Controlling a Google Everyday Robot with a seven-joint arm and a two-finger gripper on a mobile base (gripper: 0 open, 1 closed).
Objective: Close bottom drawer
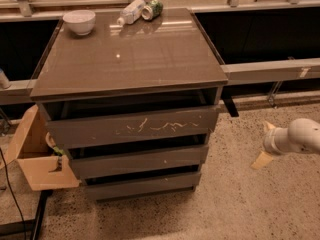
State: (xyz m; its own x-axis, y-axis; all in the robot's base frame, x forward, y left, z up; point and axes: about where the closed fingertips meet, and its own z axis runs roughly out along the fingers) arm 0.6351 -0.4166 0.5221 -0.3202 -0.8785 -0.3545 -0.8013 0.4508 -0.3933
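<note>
The bottom drawer [142,185] is the lowest and narrowest dark grey-brown front of the cabinet [125,59]. A dark gap shows above it, and it stands slightly out. Above it are the medium front with a white speck [137,160] and the largest front with pale scratches [135,126]. My gripper [260,145] is low over the floor to the right of the cabinet, well clear of the drawer. Its beige fingers [261,160] are spread apart and hold nothing. The white arm [300,134] comes in from the right edge.
A white bowl [79,21], a plastic bottle [131,11] and a can [152,9] lie at the back of the cabinet top. An open cardboard box [35,159] sits on the floor at the cabinet's left. A rail [270,70] runs behind. Speckled floor [240,204] lies to the right.
</note>
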